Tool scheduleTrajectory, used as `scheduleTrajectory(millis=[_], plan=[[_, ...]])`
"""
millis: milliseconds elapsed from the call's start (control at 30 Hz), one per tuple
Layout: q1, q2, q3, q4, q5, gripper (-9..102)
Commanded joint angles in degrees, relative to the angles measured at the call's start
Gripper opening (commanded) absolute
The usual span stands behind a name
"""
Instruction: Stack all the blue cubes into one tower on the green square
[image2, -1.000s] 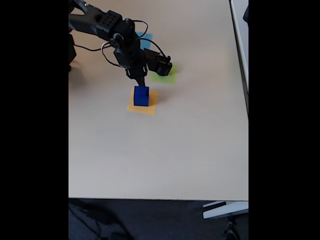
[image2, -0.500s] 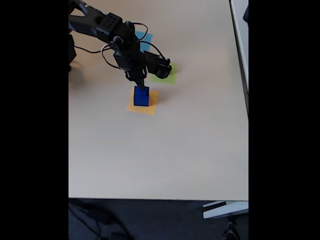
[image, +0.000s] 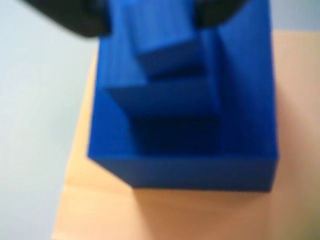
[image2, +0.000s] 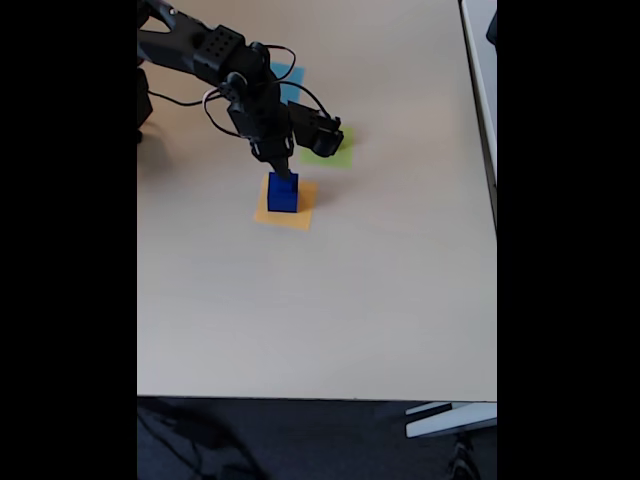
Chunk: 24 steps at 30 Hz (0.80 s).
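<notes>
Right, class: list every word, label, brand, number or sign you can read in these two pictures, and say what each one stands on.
None: no readable text in either view.
Blue cubes: plain faces, no markings.
Orange-yellow square, green square, light-blue square: plain colour, no print.
Arm and tool: too small to show any label.

Gripper height: lower than a second ago, tip now at the top of the blue cubes; little further drop over the last half second.
Arm posture: wrist section shifted slightly toward the blue cubes compared with a second ago.
Green square coverage: the gripper's motor housing overlaps its upper left part slightly more than a second ago.
</notes>
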Motion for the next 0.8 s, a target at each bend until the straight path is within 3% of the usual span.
scheduleTrajectory(millis=[0,767], plan=[[-0.1,1.1,-0.4,-0.9,0.4,8],[-5.8,5.9,-2.6,-3.0,3.8,14]])
